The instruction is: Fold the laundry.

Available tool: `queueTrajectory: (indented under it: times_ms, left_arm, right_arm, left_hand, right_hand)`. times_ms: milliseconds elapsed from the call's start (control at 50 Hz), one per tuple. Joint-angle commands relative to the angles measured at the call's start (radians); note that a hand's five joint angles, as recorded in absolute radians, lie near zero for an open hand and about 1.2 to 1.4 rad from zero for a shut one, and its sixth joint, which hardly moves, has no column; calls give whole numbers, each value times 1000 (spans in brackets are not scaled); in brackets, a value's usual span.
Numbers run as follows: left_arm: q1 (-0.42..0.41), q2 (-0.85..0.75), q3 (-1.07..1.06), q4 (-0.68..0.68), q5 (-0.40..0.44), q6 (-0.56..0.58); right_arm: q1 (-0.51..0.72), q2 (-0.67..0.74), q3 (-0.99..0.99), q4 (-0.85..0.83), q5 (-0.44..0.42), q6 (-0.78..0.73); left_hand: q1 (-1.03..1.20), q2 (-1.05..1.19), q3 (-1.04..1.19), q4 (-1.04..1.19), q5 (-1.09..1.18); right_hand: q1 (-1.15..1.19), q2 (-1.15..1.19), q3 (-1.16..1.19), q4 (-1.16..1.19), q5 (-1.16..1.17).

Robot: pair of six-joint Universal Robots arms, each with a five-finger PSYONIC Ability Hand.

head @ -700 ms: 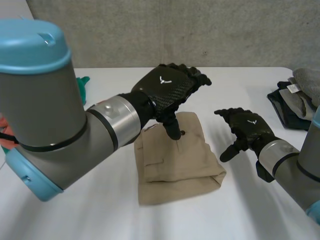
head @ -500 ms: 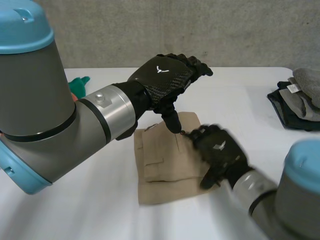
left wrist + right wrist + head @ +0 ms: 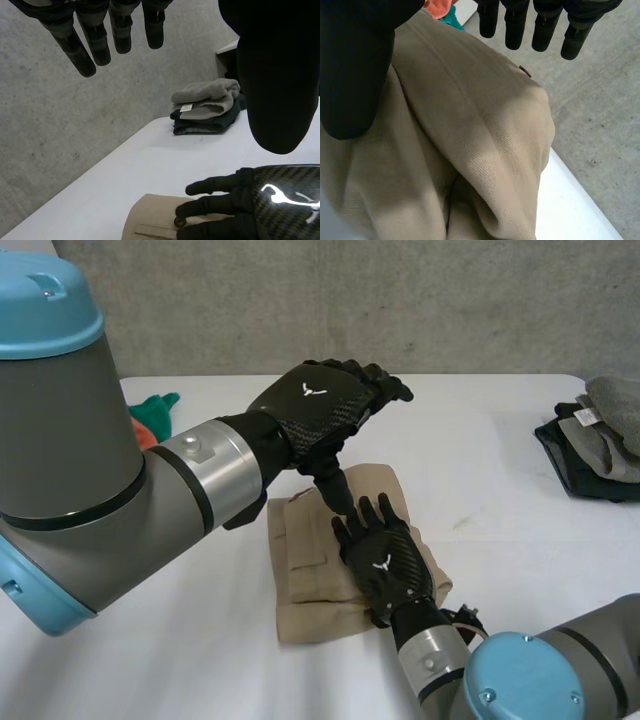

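The white table (image 3: 150, 640) is bearing three lots of laundry. The tan garment (image 3: 300, 615) is lying at its middle, in front of the robot, folded into a thick, roughly square packet with a rounded, bulging fold along one side. Its cloth is showing a fine ribbed weave with long stitched seams, a slit pocket (image 3: 310, 565) and a small dark button (image 3: 178, 221). The right hand (image 3: 385, 560) is lying palm down on the middle of this packet, its fingers stretched out straight and slightly spread, gripping nothing, with the fingertips just beside the button. The left hand (image 3: 320, 415) is hanging over the far edge of the packet with its fingers straight and relaxed, holding nothing, and its thumb is pointing down toward the cloth; I cannot tell whether the tip is touching it. Both hands are showing glossy black shells with a woven carbon pattern. At the table's right end, well apart, a stack of folded clothes (image 3: 207, 107) is sitting with a soft grey knit on top, a flatter beige-grey piece with a white label under it and dark pieces beneath. At the left edge, a crumpled teal and orange cloth (image 3: 155, 405) is peeking out from behind the left arm. A rough grey concrete wall (image 3: 480, 300) is standing behind the table.
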Motion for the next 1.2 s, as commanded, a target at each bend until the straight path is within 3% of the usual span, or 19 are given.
queueTrajectory:
  times_ms: [20, 100, 140, 180, 200, 360, 500, 700, 880, 940, 1020, 1200]
  left_arm:
    - [12, 3, -16, 1, 4, -1]
    - [14, 6, -19, 1, 4, -1]
    - [14, 6, -18, 1, 4, -1]
    - [16, 7, -18, 1, 4, -1]
    - [17, 9, -19, 1, 4, -1]
    - [35, 27, -16, 1, 4, -11]
    - [54, 57, 17, 2, 7, -29]
    - [59, 95, 99, -2, 15, -98]
    - [52, 87, 102, 1, 15, -113]
    - [51, 74, 93, 2, 16, -113]
    - [45, 43, 83, 5, 16, -112]
    - [42, -9, 62, 16, 12, -98]
  right_arm:
    - [-7, 53, -55, -44, 1, -16]
    - [-21, 71, -94, -88, -5, -13]
    - [-32, 83, -121, -100, -8, -10]
    - [-39, 93, -141, -99, -13, -7]
    - [-47, 99, -156, -94, -24, 3]
    - [-120, 67, -238, -64, -146, 105]
    - [-225, 18, -389, 16, -151, 170]
    - [-505, 14, -805, 199, -162, 345]
    - [-772, 135, -1101, 295, -237, 495]
    - [-864, 215, -1189, 300, -310, 539]
    - [-964, 352, -1246, 309, -469, 602]
    - [-1104, 481, -1132, 253, -698, 650]
  left_hand:
    - [-32, -29, -37, -27, -51]
    - [-32, -29, -37, -27, -51]
    - [-32, -29, -37, -27, -51]
    - [-32, -29, -37, -27, -51]
    - [-32, -29, -37, -27, -51]
    - [-32, -29, -37, -27, -51]
    - [-32, -29, -37, -27, -51]
    - [-32, -29, -37, -27, -51]
    - [-32, -29, -37, -27, -51]
    - [-32, -29, -37, -27, -51]
    - [-32, -29, -37, -27, -51]
    - [-32, -29, -37, -27, -51]
  right_hand:
    - [9, -5, 0, -2, -12]
    - [220, 206, 212, 209, 199]
    - [440, 426, 431, 429, 419]
    - [838, 824, 829, 827, 817]
    - [1195, 1181, 1186, 1184, 1174]
    - [1199, 1185, 1190, 1188, 1178]
    - [1199, 1185, 1190, 1188, 1178]
    - [1199, 1185, 1190, 1188, 1178]
    - [1199, 1185, 1190, 1188, 1178]
    - [1199, 1185, 1190, 1188, 1178]
    - [1199, 1185, 1190, 1188, 1178]
    - [1199, 1185, 1190, 1188, 1178]
